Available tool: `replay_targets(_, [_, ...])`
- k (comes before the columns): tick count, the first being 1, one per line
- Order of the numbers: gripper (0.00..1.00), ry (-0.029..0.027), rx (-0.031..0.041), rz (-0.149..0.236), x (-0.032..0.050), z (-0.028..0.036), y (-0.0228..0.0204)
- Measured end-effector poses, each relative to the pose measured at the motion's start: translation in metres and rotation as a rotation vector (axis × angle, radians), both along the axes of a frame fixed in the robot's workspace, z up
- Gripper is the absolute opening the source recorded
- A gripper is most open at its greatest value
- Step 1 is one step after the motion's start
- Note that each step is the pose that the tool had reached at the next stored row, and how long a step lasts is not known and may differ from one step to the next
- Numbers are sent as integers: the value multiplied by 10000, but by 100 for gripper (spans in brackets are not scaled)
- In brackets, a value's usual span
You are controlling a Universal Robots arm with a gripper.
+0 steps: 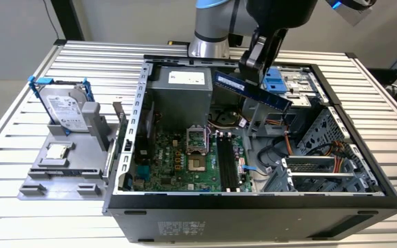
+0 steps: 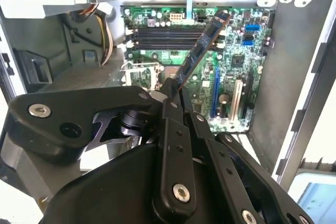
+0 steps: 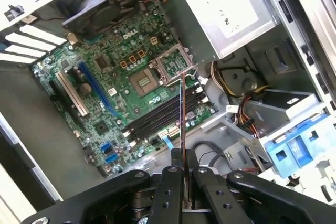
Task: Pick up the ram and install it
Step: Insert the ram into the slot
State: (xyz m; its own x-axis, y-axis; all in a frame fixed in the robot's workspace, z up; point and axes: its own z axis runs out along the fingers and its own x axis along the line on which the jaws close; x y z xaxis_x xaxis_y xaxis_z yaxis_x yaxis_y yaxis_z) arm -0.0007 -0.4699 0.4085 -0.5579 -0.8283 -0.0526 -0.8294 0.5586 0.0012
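My gripper point(image 1: 254, 70) hangs over the back of the open computer case point(image 1: 254, 204), shut on the ram point(image 1: 250, 90), a long dark blue-green stick held in the air at a tilt. In the second wrist view the ram point(image 2: 202, 48) sticks out from between the black fingers point(image 2: 170, 111) over the green motherboard point(image 2: 231, 61). Edge-on in the first wrist view, the ram point(image 3: 182, 111) lies above the long black slots point(image 3: 163, 114). In the exterior view those slots point(image 1: 229, 165) sit well below the ram, apart from it.
A silver hard drive in a blue frame point(image 1: 64, 106) stands on a grey fixture point(image 1: 60, 170) at the exterior view's left, outside the case. Inside are the grey power supply point(image 1: 181, 88), the processor socket point(image 1: 195, 139), cables point(image 1: 281, 155) and a metal drive cage point(image 1: 319, 168).
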Motion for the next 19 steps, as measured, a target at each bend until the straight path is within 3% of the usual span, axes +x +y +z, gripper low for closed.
replay_targets(19, [0,0,0,-2583,0,0,0])
